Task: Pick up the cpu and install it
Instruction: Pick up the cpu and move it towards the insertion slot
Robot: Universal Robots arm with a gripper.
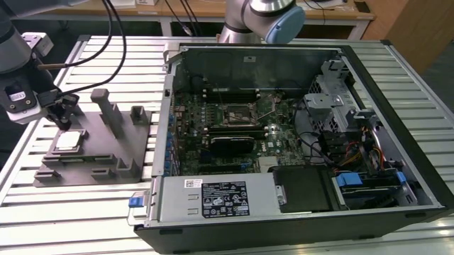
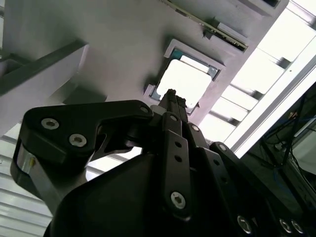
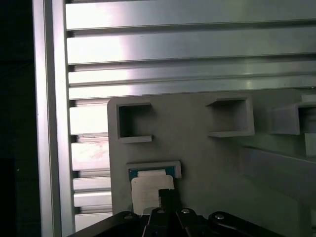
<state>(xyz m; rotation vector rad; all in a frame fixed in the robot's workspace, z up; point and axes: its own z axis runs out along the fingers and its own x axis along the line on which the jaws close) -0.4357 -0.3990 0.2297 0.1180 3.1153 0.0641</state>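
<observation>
Now, exterior view: claw hovers just above cpu. Cpu lies flat, lid up, in pocket of grey fixture on counter, well apart from open case.

Second wrist view: claw tips pressed together, empty, over cpu edge. Pick likely goes best centred on chip, gripping opposite edges, lifting level.

First wrist view: cpu near-square, no clear long axis. Edges parallel to pocket walls.
</observation>
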